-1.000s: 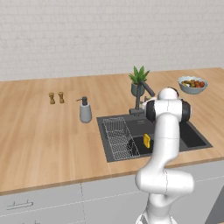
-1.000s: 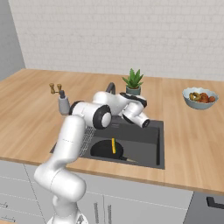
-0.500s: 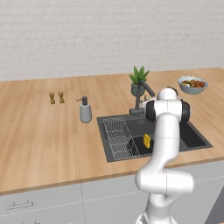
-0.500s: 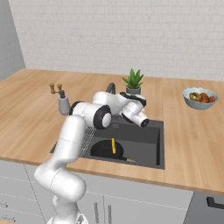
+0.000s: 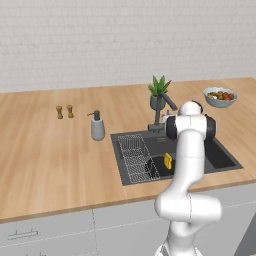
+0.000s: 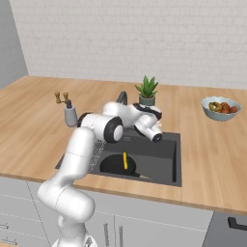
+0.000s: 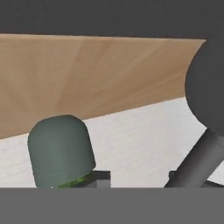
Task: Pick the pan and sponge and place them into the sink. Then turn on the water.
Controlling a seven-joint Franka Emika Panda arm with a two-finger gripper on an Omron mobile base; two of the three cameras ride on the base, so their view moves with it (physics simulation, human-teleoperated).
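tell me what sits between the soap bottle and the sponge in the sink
The wire dish rack lies between the soap bottle and the sponge, at the sink's left end, seen in the left base view.

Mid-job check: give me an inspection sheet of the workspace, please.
Surface: wooden counter, sink set in it.
Job's things: pan and sponge both in the sink; no water seen running.
Clutter: soap bottle, two shakers, plant, fruit bowl on counter; dish rack in sink.
Grippers: gripper by the faucet; jaws' state unclear.
Cables: nothing seen.
Surroundings: white brick wall, grey cabinets below.
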